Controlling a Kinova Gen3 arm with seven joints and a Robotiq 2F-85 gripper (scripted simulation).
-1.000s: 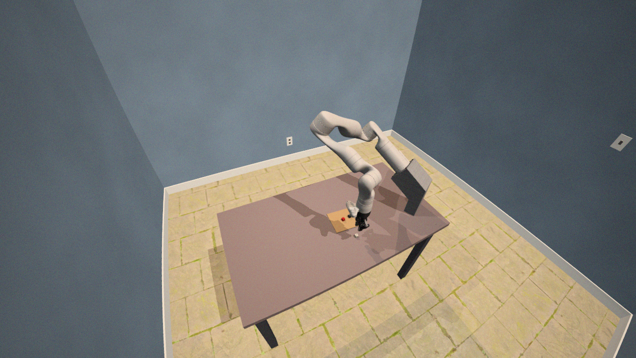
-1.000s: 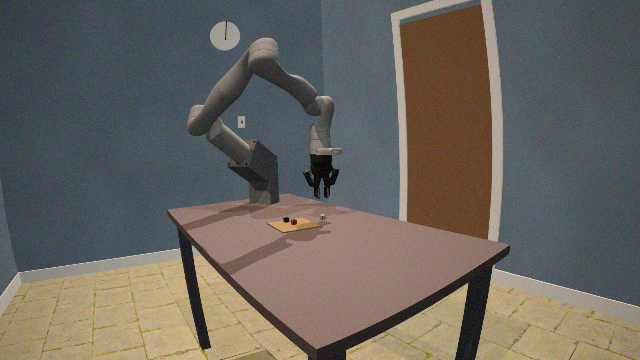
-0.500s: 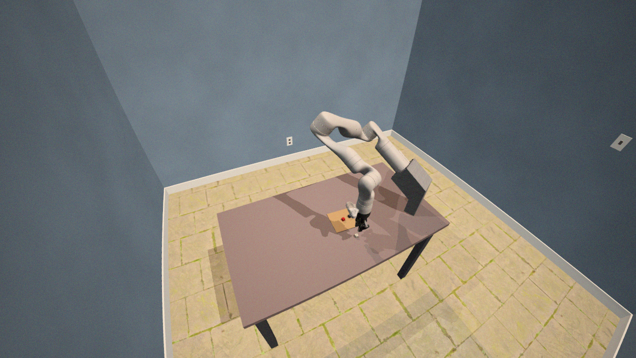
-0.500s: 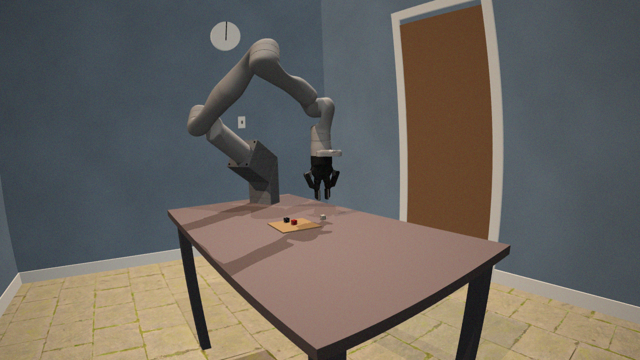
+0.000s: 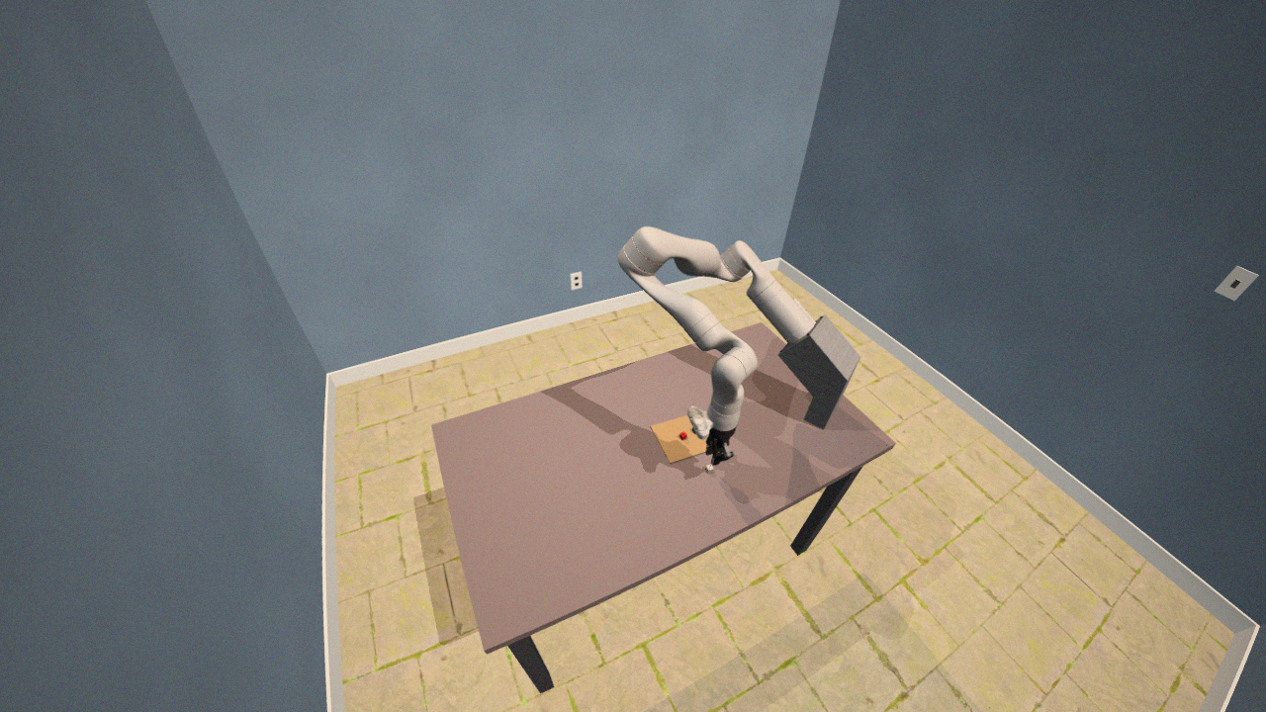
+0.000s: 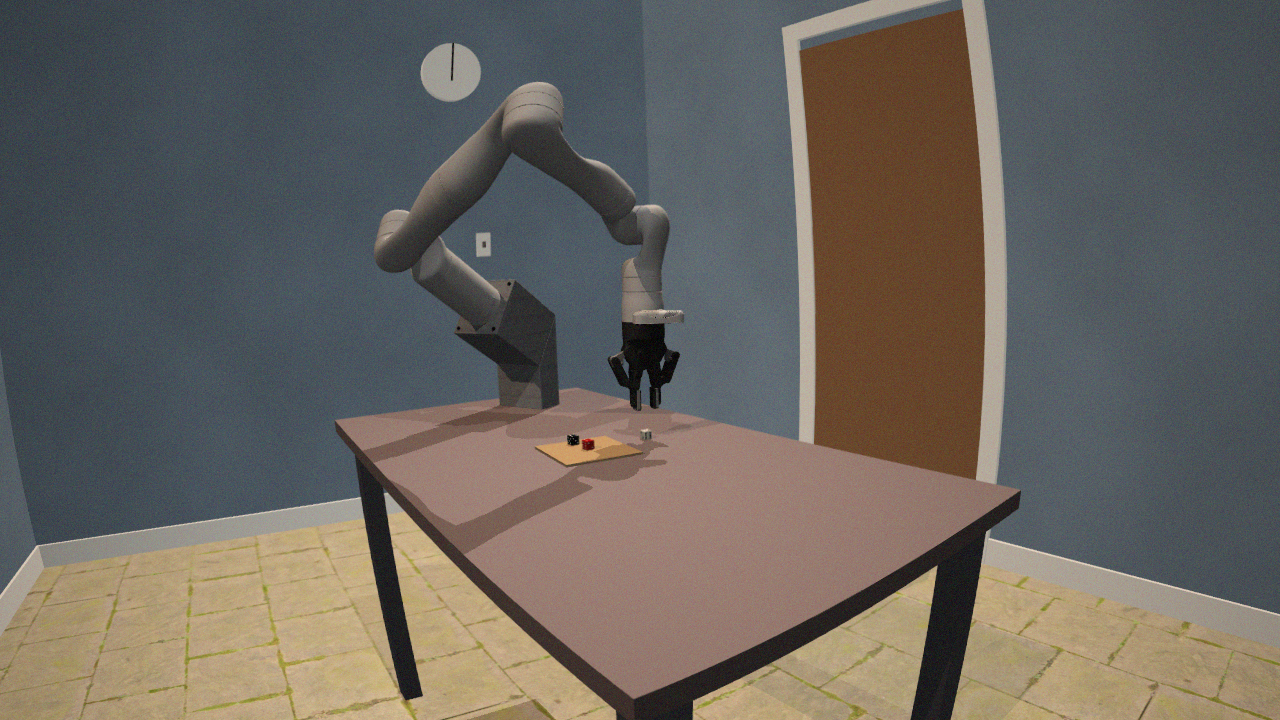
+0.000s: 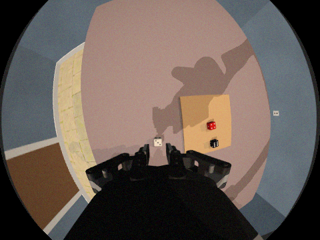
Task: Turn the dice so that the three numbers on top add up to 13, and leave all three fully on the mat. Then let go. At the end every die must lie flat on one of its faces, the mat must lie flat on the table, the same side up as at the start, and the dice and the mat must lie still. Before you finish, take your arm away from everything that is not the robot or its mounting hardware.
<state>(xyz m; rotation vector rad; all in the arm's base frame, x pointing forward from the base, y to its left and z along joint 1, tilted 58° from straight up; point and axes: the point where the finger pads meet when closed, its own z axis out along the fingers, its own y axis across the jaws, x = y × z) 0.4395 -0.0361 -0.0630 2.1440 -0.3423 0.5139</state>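
A tan mat (image 5: 670, 445) (image 6: 572, 456) (image 7: 197, 113) lies flat on the table. A red die (image 5: 683, 435) (image 6: 588, 443) (image 7: 212, 125) and a black die (image 6: 571, 439) (image 7: 215, 143) sit on the mat. A white die (image 5: 708, 469) (image 6: 645, 434) (image 7: 157, 141) lies on the bare table just beside the mat's edge, off the mat. My gripper (image 5: 718, 458) (image 6: 647, 402) (image 7: 157, 149) hangs above the white die, pointing down, fingers partly apart with nothing between them. The pips are too small to read. In the top view the arm hides the black die.
The brown table (image 5: 566, 522) (image 6: 716, 555) carries the arm's grey base (image 5: 821, 367) (image 6: 519, 344) at its far end. A door (image 6: 890, 232) stands behind the table. The table edge (image 7: 87, 107) lies well to the left of the white die in the wrist view.
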